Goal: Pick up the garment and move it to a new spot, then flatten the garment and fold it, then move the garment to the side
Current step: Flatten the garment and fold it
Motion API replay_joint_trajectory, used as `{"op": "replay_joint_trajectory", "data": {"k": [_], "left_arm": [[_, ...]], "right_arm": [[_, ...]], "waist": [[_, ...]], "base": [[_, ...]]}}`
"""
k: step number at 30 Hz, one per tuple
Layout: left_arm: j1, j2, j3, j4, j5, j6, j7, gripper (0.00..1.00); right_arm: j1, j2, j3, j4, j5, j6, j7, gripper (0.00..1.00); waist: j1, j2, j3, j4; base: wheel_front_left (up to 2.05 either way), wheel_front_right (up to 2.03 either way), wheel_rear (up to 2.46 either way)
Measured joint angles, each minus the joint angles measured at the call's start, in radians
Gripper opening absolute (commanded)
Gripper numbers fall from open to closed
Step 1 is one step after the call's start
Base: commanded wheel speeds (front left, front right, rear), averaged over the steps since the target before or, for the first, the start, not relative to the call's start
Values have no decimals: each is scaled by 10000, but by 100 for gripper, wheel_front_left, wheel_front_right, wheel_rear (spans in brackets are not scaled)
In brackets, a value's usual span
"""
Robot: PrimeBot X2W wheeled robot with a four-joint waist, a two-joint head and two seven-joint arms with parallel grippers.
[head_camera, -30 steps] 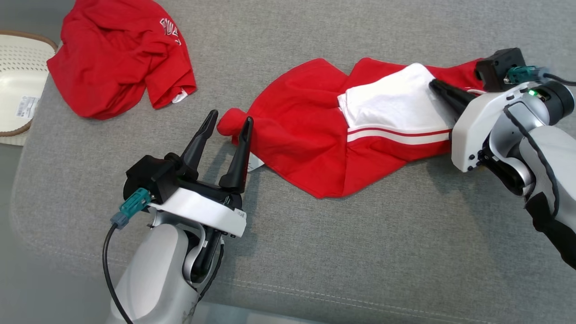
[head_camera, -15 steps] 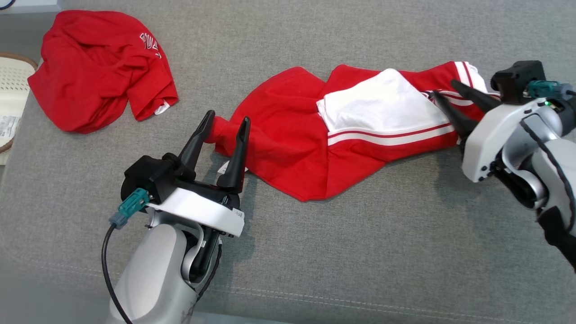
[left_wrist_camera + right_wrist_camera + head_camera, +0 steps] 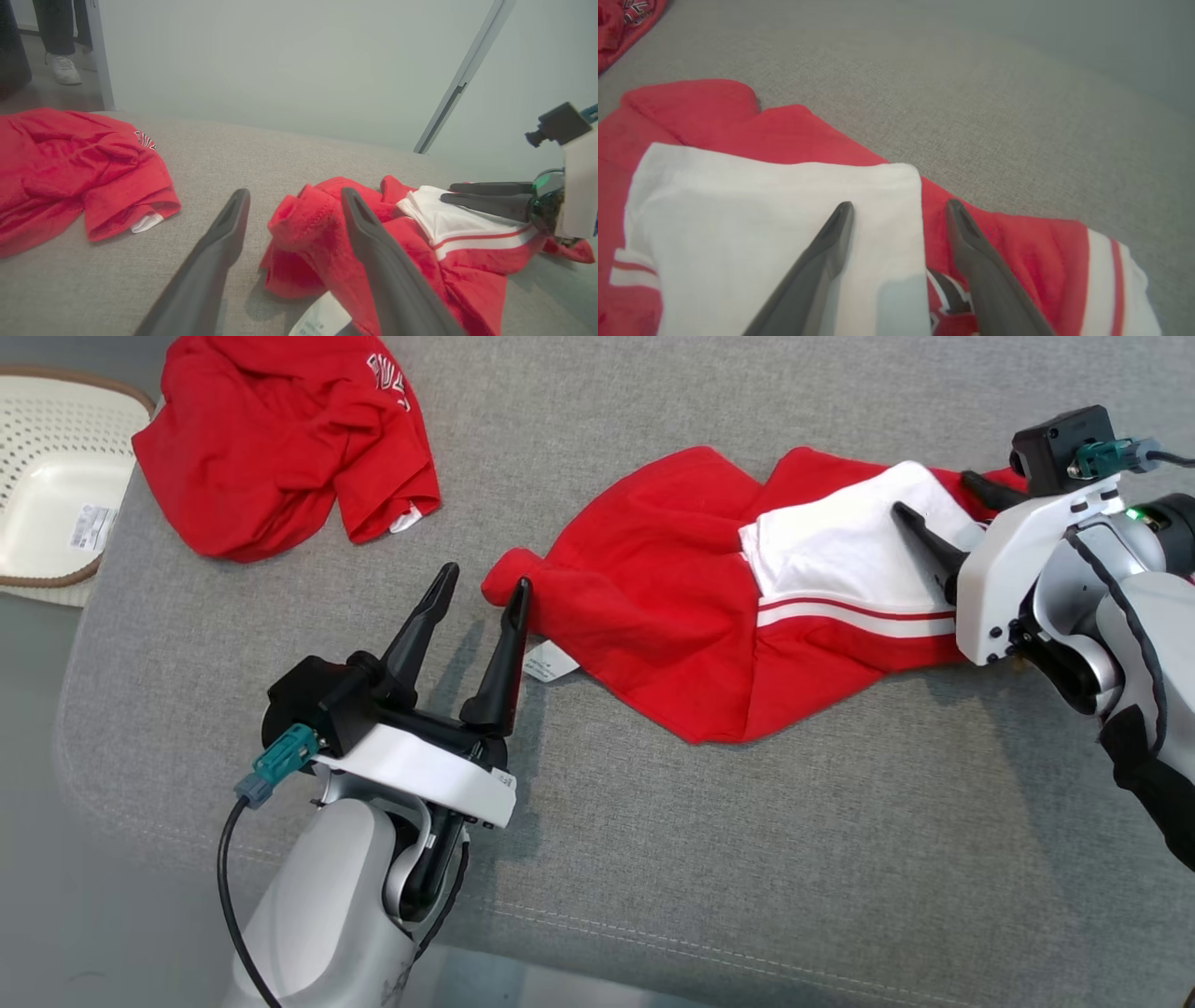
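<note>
Head view first: the garment (image 3: 672,616) lies strung out across the grey cushion (image 3: 747,859), probably so that each arm can work one end of it. The left end effector (image 3: 486,576) stands open at the bunched left tip. The right end effector (image 3: 932,492), jaws apart, sits over the white panel (image 3: 840,551), and its wrist hides the garment's far end. A second shirt (image 3: 280,439) and a basket (image 3: 56,439) lie well apart.

Left wrist view: that bunched tip sits between the open fingers (image 3: 224,242), and nothing is gripped. The print on the label (image 3: 322,317) is too small to read.

Right wrist view: the spread fingers (image 3: 822,261) straddle the white panel's edge. Whether they touch the cloth is unclear.
</note>
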Motion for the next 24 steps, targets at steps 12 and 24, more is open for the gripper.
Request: {"op": "replay_joint_trajectory", "data": {"k": [12, 24], "left_arm": [[-148, -2, 40, -23, -12, 2, 2, 100], [-128, 0, 251, -40, 82, 2, 0, 100]], "right_arm": [[10, 73, 510, -393, 249, -2, 123, 0], [1488, -1164, 658, -2840, 539, 2, -1768, 0]], "waist": [[0, 0, 200, -127], [0, 0, -339, -822]], "base": [[0, 0, 0], [0, 0, 0]]}}
